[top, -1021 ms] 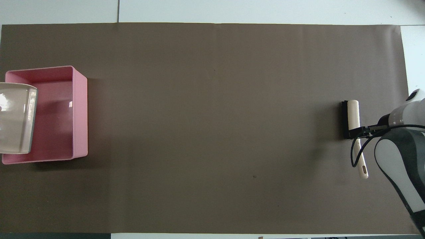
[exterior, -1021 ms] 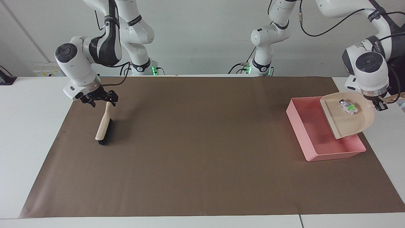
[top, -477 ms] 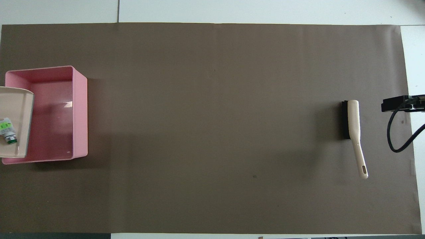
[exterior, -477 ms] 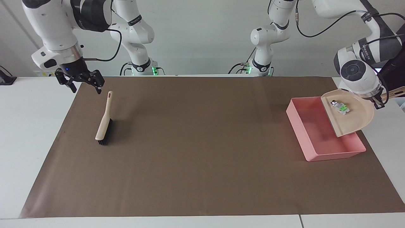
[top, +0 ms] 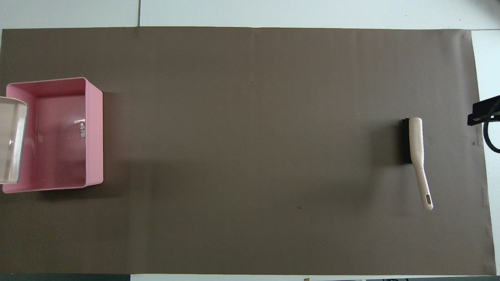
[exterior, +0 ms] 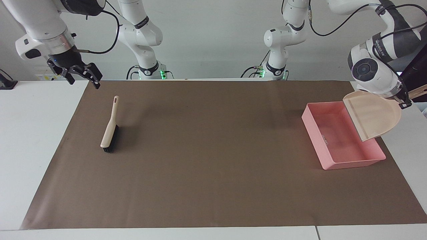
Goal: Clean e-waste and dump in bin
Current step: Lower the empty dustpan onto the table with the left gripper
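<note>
The pink bin (exterior: 313,126) (top: 95,128) sits on the brown mat at the left arm's end of the table. A small pale piece of e-waste (exterior: 324,139) (top: 82,129) lies inside it, blurred. Over the bin's outer edge hangs a beige dustpan (exterior: 373,115) (top: 9,140), steeply tipped with its mouth toward the bin and nothing in it. My left gripper (exterior: 404,101) is shut on the dustpan's handle. My right gripper (exterior: 81,75) (top: 482,112) hangs open and holds nothing, high over the mat's edge at the right arm's end.
A beige hand brush (exterior: 109,130) (top: 415,143) with black bristles lies on the mat at the right arm's end, its handle pointing toward the robots. The brown mat (exterior: 206,150) covers most of the white table.
The dustpan has tipped further and the e-waste has slid out of it into the bin. My right gripper rose from the brush handle toward the table's edge.
</note>
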Motion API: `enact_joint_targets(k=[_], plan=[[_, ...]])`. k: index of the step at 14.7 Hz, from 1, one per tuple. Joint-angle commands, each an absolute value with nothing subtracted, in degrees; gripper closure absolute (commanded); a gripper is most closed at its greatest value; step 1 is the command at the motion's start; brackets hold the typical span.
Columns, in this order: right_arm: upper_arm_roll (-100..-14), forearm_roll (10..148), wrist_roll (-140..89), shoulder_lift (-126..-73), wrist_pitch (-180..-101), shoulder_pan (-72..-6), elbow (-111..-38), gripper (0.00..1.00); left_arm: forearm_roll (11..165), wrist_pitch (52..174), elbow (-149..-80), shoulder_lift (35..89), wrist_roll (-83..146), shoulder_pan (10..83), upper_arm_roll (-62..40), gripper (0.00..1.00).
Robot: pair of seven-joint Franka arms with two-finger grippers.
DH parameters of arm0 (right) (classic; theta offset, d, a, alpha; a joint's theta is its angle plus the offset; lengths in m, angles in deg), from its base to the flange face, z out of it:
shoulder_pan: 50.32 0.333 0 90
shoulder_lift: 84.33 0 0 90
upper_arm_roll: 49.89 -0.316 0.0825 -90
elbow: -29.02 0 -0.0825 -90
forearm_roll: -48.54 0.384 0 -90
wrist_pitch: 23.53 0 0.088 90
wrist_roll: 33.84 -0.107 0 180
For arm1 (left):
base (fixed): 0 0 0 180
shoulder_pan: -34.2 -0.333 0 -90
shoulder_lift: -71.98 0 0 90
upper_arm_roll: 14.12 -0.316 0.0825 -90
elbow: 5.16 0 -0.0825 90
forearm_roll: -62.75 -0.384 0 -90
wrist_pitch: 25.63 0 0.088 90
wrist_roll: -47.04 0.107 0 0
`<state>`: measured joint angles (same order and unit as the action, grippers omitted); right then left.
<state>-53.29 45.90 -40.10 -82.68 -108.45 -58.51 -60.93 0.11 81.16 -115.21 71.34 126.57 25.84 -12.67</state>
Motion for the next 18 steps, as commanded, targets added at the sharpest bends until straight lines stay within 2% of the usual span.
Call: enact_joint_targets(k=[1,3,10,13,18], plan=[[-49.0,46.8,-40.5,-81.5,-109.2,-52.9,-63.1,0.00,1.4,79.8,-116.0,75.2,130.0,26.8,-12.2,1.00],[-46.9,46.8,-40.2,-81.6,-110.4,-50.5,-63.1,0.00,7.0,79.3,-116.3,75.3,130.3,29.7,-12.1,1.00],[-47.2,46.9,-40.3,-81.5,-110.4,-51.8,-63.4,0.00,26.5,75.6,-117.1,76.3,128.9,43.6,-12.2,1.00],[-47.3,46.9,-40.5,-81.5,-110.4,-51.5,-63.3,0.00,33.3,75.7,-118.7,75.8,121.3,49.7,-12.2,1.00],[-47.3,46.9,-40.4,-81.4,-110.5,-51.4,-63.3,0.00,37.0,76.8,-119.2,69.5,107.6,61.6,-12.2,1.00]])
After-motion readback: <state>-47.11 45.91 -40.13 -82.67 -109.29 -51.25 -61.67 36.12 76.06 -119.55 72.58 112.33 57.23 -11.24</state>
